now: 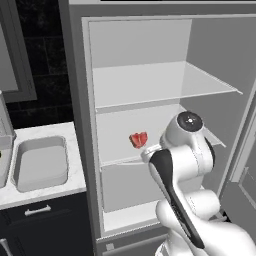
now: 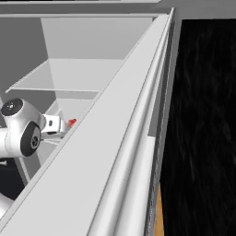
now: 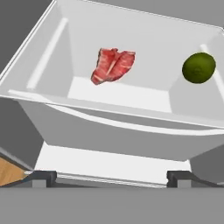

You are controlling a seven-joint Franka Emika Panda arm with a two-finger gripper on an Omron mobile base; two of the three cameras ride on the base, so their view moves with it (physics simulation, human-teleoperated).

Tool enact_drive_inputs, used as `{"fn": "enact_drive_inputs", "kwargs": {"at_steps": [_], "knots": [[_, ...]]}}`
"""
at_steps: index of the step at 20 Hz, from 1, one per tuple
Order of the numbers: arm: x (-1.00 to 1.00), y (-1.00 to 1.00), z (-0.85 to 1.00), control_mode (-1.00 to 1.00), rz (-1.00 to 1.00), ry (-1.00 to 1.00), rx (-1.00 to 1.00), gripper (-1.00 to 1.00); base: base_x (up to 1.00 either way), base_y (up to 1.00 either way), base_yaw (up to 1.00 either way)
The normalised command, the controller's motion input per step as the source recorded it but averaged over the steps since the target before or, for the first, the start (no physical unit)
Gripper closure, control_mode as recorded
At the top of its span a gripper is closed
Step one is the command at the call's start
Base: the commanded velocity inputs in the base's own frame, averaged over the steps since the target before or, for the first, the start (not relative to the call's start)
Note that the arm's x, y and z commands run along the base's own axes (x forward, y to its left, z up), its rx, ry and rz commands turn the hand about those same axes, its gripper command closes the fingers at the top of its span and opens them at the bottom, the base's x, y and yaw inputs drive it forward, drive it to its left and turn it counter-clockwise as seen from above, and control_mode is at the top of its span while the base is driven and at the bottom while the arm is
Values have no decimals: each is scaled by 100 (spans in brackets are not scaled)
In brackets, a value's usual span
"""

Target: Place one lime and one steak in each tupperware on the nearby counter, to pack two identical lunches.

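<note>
A pink-red steak (image 3: 113, 64) lies on the middle fridge shelf (image 3: 118, 94), left of centre in the hand view. A dark-green lime (image 3: 199, 68) rests on the same shelf to its right. My gripper (image 3: 111, 178) is open, its tips spread wide and nothing between them, in front of and below the shelf's edge. From the left base view the steak (image 1: 138, 139) sits just beyond my wrist, and the right base view catches a sliver of the steak (image 2: 72, 122). A light-grey tupperware (image 1: 40, 162) stands empty on the white counter (image 1: 77, 165), left of the fridge.
The fridge is open, with an upper glass shelf (image 1: 160, 85) above the steak. Its door (image 2: 120, 152) crosses the right base view. A second tray's edge (image 1: 3, 160) shows at the far left. Dark cabinets with a silver handle (image 1: 37, 211) sit under the counter.
</note>
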Motion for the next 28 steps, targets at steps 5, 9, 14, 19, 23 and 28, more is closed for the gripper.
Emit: {"fn": "enact_drive_inputs", "kwargs": {"at_steps": [5, 9, 14, 19, 23, 28], "knots": [[71, 38, -29, -100, 1, 0, -1, -100, 0, 0, 0], [74, 13, -26, -100, 0, 0, 0, -100, 0, 0, 0], [61, 0, -22, -100, 0, 0, -5, -100, 0, 0, 0], [61, 0, -28, -100, 1, 0, -6, -100, 0, 0, 0], [54, 0, -15, -100, 2, 1, -4, -100, 0, 0, 0], [52, 3, -16, -100, 5, 1, 0, -100, 0, 0, 0]]}}
